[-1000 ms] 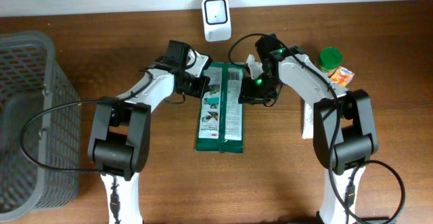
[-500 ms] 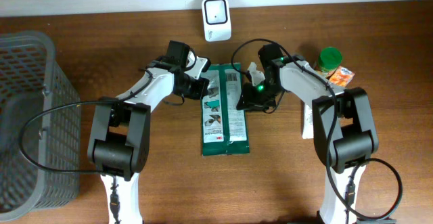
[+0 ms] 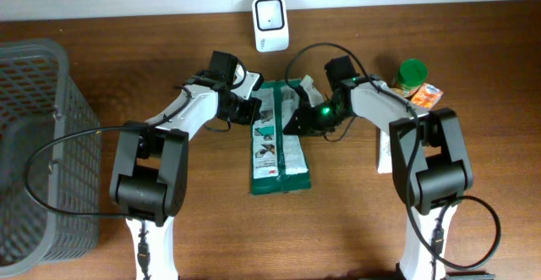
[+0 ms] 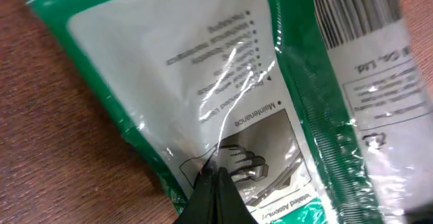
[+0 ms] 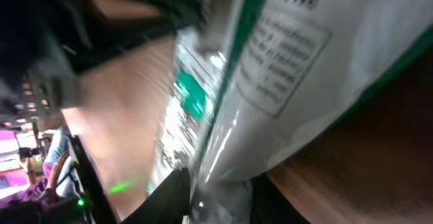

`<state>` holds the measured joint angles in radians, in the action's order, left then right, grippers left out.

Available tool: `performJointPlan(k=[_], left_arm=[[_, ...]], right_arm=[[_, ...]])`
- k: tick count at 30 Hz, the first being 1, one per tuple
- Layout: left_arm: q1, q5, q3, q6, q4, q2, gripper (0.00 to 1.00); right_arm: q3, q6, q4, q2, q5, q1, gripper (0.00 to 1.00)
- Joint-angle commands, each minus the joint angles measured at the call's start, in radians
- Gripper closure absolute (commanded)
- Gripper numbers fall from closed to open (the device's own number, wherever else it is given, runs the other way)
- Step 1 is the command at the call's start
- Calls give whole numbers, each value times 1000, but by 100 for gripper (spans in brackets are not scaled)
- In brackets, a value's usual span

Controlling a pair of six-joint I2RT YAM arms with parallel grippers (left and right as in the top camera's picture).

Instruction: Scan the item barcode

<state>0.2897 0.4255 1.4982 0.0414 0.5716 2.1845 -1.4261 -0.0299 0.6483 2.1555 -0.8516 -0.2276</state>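
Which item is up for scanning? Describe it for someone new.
On the wooden table, look between the left gripper and right gripper: a long flat packet lies there. It alone is green with white printed panels; the green-lidded jar and orange sachet sit far right.

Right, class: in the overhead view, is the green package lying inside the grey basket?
No, the green package lies on the wooden table near the middle, apart from the grey basket at the left edge.

The packet (image 3: 279,140) lies mid-frame on the tabletop (image 3: 355,221). The scanner (image 3: 270,13) stands above it at the top edge, a basket (image 3: 34,136) far left, a bottle (image 3: 412,73) upper right.
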Motion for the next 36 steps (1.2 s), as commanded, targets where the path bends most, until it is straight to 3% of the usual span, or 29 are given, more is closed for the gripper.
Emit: performJointPlan(k=[1,6,10,22,32,36], left_arm=[[16,-42,-24,-7,28,34,99],[15,-41,-24,-7,32,33,100],[12,-41,-20,-7,33,30,100],[-89,-50,118,9,161,-177,99],[-268,-56,183,8,259,-537,95],[-351,-220,183,-84,370,-649,96]], right_arm=[[-37,-11,-45,11,-86,4,72],[-37,-11,-34,11,-6,5,90],[-37,-11,-28,11,42,5,96],[-39,50,17,-108,51,13,96],[-39,156,109,-291,52,21,96],[-39,157,123,-298,53,21,96]])
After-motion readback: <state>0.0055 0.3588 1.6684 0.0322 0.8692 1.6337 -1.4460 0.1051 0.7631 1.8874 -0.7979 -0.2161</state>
